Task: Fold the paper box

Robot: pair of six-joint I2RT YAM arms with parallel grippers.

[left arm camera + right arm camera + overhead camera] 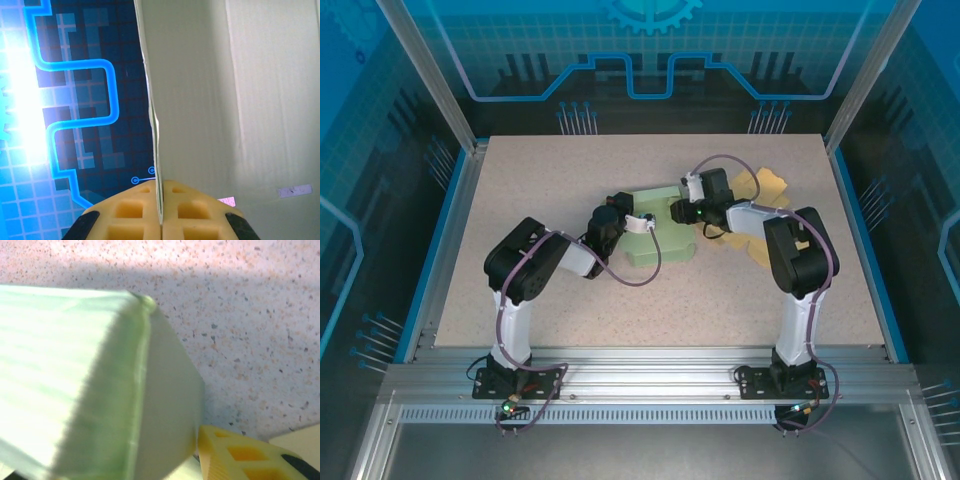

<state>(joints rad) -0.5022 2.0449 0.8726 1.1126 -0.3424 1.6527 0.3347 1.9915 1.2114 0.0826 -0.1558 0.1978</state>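
Black-and-white arms (530, 268), purple cables (503, 330), yellow waffle-patterned tool fingers (135, 215) with black edges

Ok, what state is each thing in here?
paper box: partly folded, one panel pinched
left gripper: shut on the paper box's panel edge
right gripper: beside the box, open or shut unclear
yellow sheets: flat on the table

The speckled beige tabletop (540, 180) lies open upper left and lower right. A pale green paper box (655, 245) blocks centre (yellow card sheets (767, 185) beside).
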